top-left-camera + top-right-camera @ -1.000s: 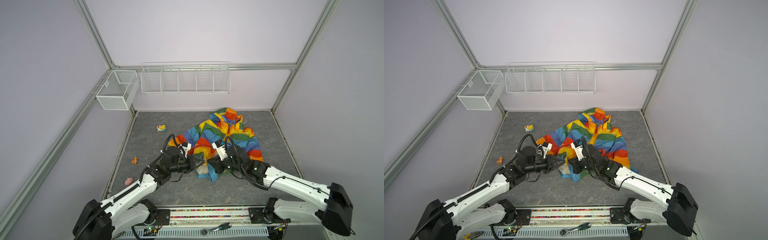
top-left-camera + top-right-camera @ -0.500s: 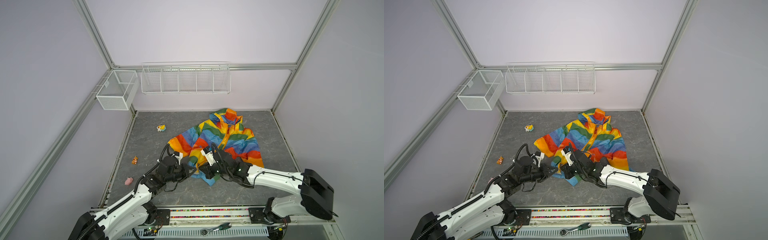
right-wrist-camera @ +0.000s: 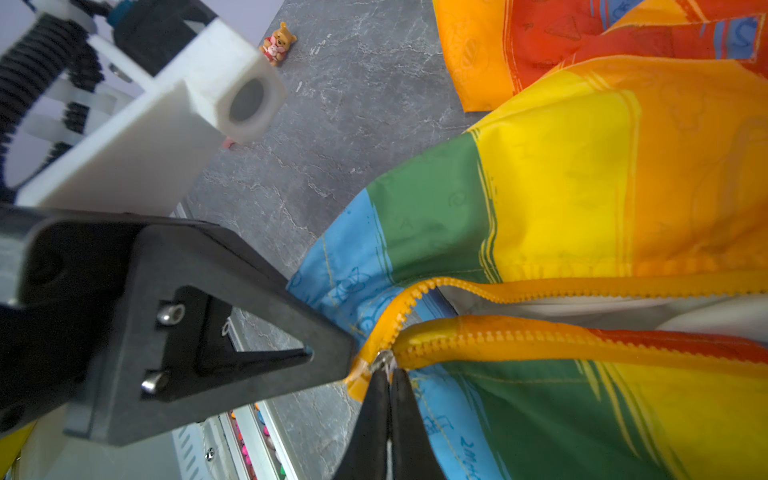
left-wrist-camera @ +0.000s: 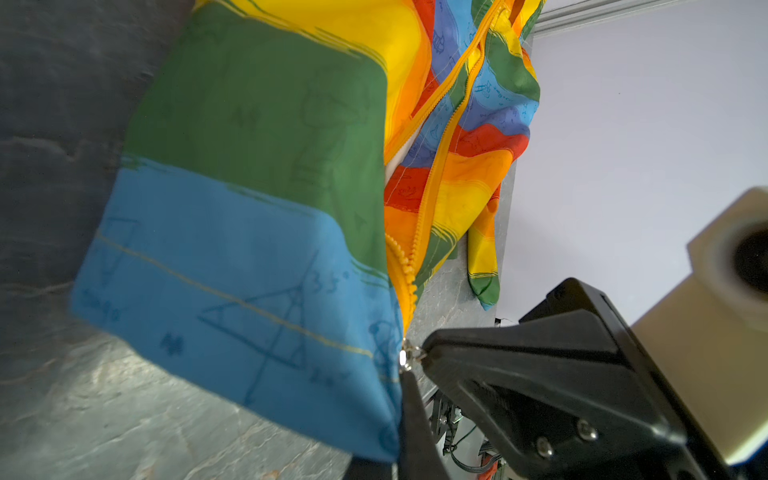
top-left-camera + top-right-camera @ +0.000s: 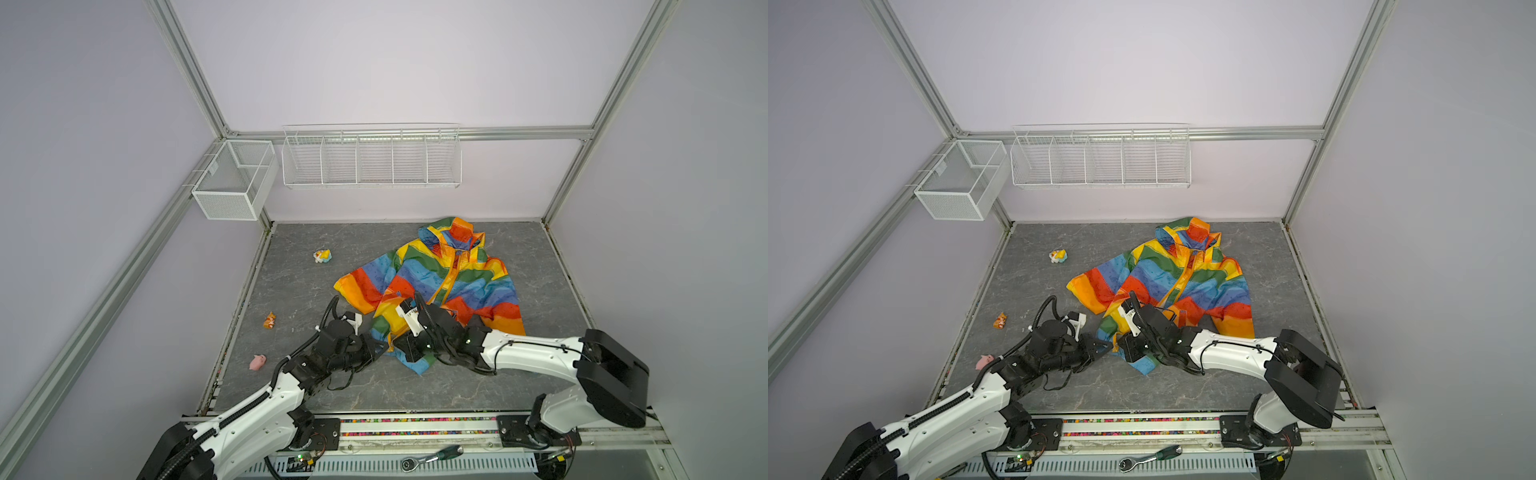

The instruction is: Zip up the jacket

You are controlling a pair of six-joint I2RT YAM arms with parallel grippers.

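Small hooded rainbow-striped thin-fabric jacket [image 5: 451, 278] lies front-up on the grey marbled tabletop [image 5: 311, 291]. It runs from centre out toward 2 o'clock: hood at 12 by the back wall, hem at 6 facing the arms. Same in both top views.

Both grippers meet at the hem's 6 o'clock edge, at the bottom end of the orange-yellow plastic zipper [image 3: 540, 289].
- Left gripper [image 5: 379, 348]: clenched on the jacket's front corner, at the zipper tape end.
- Right gripper [image 5: 398, 345]: clenched on the small metal zipper pull [image 3: 383, 360], tips almost touching the left's.

Right wrist view: above the pull the two zipper halves run apart, with cream lining [image 3: 582, 307] between them.

Loose bits, all well clear of the jacket:
- yellow-white toy [image 5: 322, 255] at its 10 o'clock
- small orange bear figurine [image 5: 270, 320] at 9
- pink toy [image 5: 257, 362] at 8
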